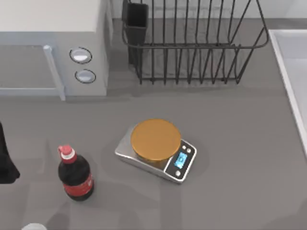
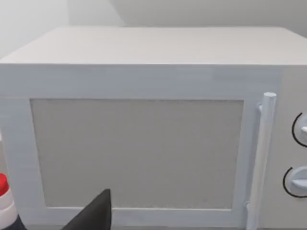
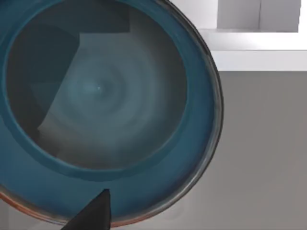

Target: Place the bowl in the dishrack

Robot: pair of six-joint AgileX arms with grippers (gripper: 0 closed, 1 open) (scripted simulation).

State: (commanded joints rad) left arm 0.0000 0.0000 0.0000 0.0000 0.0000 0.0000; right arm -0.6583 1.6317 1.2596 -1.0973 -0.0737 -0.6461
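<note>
At the left edge of the bench [image 1: 240,139] the left arm [image 1: 5,160] sat parked. The left gripper [image 2: 96,213] faced the door of the grey-white microwave [image 2: 144,143] at the far left, and I could not tell whether it was spread or pressed together. Near it stood a cola bottle [image 1: 76,175] with a red cap.

Toward the middle, a silver scale [image 1: 180,163] carried an orange disc [image 1: 156,140]. Neither belonged to the task.

Behind the scale, at the far side and running from the centre to the right, stood the dishrack [image 1: 192,45]. Its utensil cup [image 1: 136,19] was at its left end, and its upright bars were free of dishes.

The bowl [image 3: 100,105] lay right in front of the right gripper [image 3: 96,211], very close. Its open teal face was turned squarely toward that wrist's camera, with grey bench beside it and a white ledge beyond. A dark tip of the gripper overlapped the bowl's rim, but I could not tell whether the gripper was pinching the bowl, spread or pressed together.

The right arm was plainly the nearer one, so the job looked to be its own. The bowl is round, so it has no long axis to line up. By my reckoning, the coming move turned on carrying the bowl toward the far side and over the rack's curved rim.
</note>
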